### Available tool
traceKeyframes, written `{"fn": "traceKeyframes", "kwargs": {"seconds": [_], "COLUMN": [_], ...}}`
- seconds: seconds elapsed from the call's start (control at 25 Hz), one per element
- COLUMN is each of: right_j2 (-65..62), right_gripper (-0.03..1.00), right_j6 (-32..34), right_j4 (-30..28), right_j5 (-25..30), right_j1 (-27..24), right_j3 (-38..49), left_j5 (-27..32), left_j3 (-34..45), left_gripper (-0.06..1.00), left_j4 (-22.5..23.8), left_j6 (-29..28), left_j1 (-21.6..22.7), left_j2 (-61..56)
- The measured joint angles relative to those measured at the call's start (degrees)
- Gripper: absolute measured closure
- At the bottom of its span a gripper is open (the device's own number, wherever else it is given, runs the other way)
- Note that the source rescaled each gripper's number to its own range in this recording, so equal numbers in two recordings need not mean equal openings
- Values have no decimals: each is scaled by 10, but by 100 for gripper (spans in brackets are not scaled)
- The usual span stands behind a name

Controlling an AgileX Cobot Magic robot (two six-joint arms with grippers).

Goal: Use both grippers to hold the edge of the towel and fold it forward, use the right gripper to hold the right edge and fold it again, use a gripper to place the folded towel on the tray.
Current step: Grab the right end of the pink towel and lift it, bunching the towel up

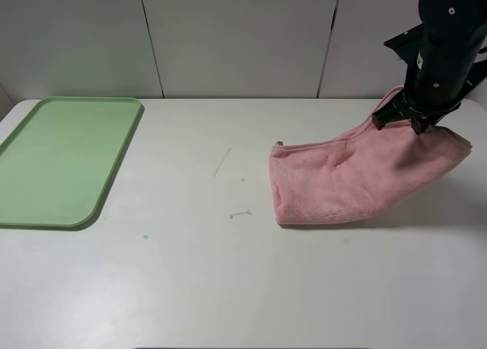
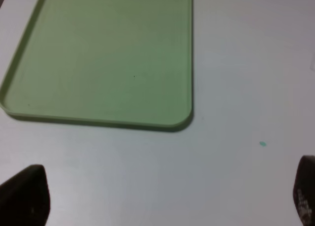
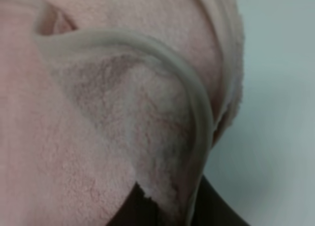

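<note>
The pink towel (image 1: 342,182) lies folded on the white table at the right, with its right end lifted off the surface. My right gripper (image 1: 417,125) is shut on that raised right edge. The right wrist view shows the fluffy cloth close up, its hem (image 3: 197,98) curving down to a dark finger (image 3: 219,211). The pale green tray (image 1: 61,159) lies flat at the far left and holds nothing; it also shows in the left wrist view (image 2: 103,58). My left gripper (image 2: 165,201) is open above bare table just in front of the tray, and it is out of the exterior view.
The white table (image 1: 190,288) ends at a grey panelled wall (image 1: 236,37) behind. Small scuff marks (image 1: 221,163) and a teal speck (image 2: 262,144) mark the surface between the tray and the towel.
</note>
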Motion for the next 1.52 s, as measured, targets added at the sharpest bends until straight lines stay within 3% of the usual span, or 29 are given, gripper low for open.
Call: {"fn": "traceKeyframes", "kwargs": {"seconds": [0.28,0.6,1.08,1.52], "right_j2": [3,21,23,23], "right_gripper": [91,91,91,91], "right_j6": [20,54,71,72], "right_j4": [4,17,98,205], "right_j5": [1,-4,-5,-60], "right_j1": [80,138,146,146], "right_j3": [0,0,0,0], "left_j5": [0,0,0,0], "left_j3": [0,0,0,0], "left_gripper": [-5,-5,-5,-5], "left_j4": [0,0,0,0], "left_j6": [0,0,0,0], "left_j1": [0,0,0,0], "left_j2": [0,0,0,0]}}
